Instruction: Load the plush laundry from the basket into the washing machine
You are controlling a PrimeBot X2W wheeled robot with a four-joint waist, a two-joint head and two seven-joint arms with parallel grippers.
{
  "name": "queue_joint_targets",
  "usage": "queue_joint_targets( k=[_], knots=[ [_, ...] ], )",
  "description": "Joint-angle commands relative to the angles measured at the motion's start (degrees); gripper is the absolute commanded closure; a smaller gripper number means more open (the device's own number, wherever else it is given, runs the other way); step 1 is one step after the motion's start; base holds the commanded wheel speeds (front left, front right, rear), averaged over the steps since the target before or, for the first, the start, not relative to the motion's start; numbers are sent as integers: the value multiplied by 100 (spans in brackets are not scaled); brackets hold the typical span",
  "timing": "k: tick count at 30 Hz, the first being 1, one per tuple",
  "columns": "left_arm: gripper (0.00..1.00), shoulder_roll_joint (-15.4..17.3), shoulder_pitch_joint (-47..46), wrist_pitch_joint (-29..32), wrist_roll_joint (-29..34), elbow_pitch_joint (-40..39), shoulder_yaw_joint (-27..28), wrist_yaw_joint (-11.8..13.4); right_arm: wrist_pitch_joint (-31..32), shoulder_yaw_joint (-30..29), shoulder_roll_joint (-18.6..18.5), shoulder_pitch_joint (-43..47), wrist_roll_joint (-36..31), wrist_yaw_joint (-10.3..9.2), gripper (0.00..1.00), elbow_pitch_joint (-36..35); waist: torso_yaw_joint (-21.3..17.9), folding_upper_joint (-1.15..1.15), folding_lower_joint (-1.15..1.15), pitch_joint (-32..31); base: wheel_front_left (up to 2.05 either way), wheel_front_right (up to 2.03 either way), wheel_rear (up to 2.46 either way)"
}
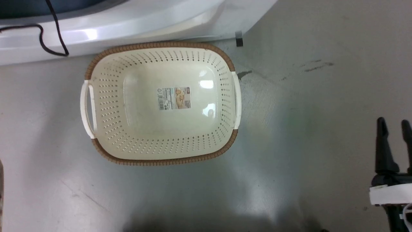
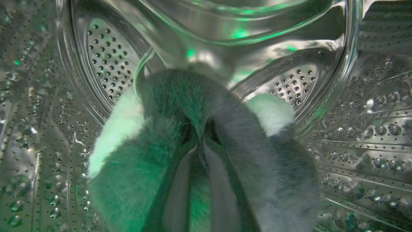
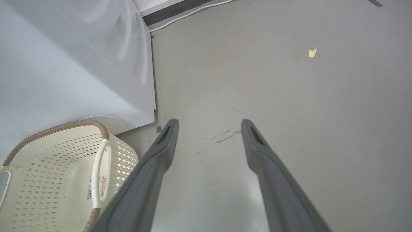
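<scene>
In the left wrist view my left gripper is inside the washing machine's shiny steel drum, shut on the plush laundry, a dark fluffy lump with white fuzzy ends that bulges around the fingers. The cream basket with its brown rim sits on the floor against the white washing machine, holding nothing but its label. From the right wrist, the basket lies at lower left beside the washing machine. My right gripper hangs open over bare floor right of the basket, its two fingers spread wide.
A black cable loops over the washer's front. A dark tape mark and scuffs mark the grey floor. A white cord runs along the wall, and a small yellow scrap lies on the floor.
</scene>
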Motion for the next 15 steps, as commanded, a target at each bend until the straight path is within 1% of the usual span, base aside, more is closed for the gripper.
queue_joint_targets(
  k=[1,11,12,13,15],
  knots=[
    [100,42,-210,16,18,-21,28,33,10,-72,-60,75,45,-4,0,-107,12,0,-1,166,0,0,0],
    [100,-88,-705,210,-50,300,-55,-12,58,-178,-60,175,63,-4,0,-379,65,0,-1,476,0,0,0],
    [73,-109,-729,207,-64,347,-62,-27,61,-178,-54,175,64,-4,0,-382,69,0,-1,484,0,0,0],
    [0,-135,-742,232,-93,412,-67,-45,62,-178,-49,174,62,-4,0,-382,74,0,-1,484,0,0,0],
    [0,-177,-767,263,-145,532,-78,-92,73,-181,-41,162,55,-4,0,-379,85,0,-1,475,0,0,0]
  ],
)
